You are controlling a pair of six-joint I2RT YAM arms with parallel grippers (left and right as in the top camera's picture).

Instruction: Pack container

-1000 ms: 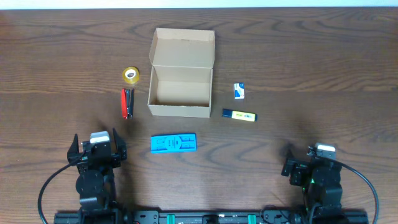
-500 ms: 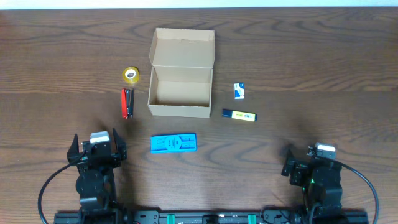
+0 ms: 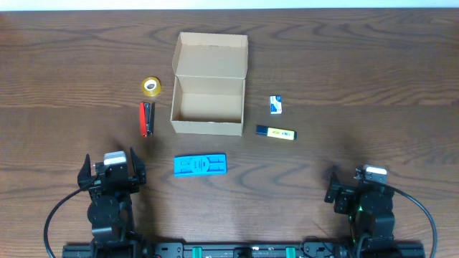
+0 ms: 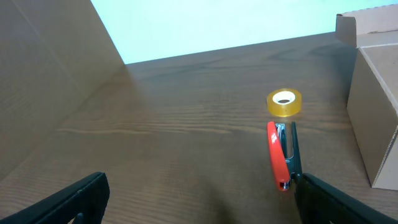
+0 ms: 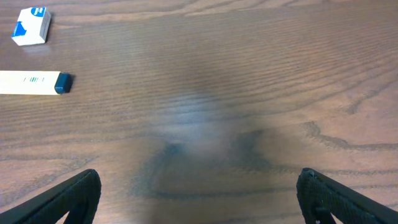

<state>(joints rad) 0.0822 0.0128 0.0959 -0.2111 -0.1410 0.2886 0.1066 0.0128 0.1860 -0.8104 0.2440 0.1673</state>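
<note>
The tan cardboard container (image 3: 208, 100) stands open at the table's middle back, lid flap up, nothing visible inside; its corner shows in the left wrist view (image 4: 376, 118). A yellow tape roll (image 3: 150, 86) and a red stapler (image 3: 146, 118) lie left of it, also seen in the left wrist view (image 4: 284, 102) (image 4: 278, 154). A blue flat piece (image 3: 200, 165) lies in front. A small white-blue box (image 3: 276, 104) and a yellow marker (image 3: 276, 132) lie to the right, also in the right wrist view (image 5: 31, 26) (image 5: 34, 83). My left gripper (image 4: 199, 199) and right gripper (image 5: 199, 196) are open and empty near the front edge.
The dark wooden table (image 3: 358, 79) stretches wide on both sides. The arm bases and cables sit along the front edge (image 3: 229, 249).
</note>
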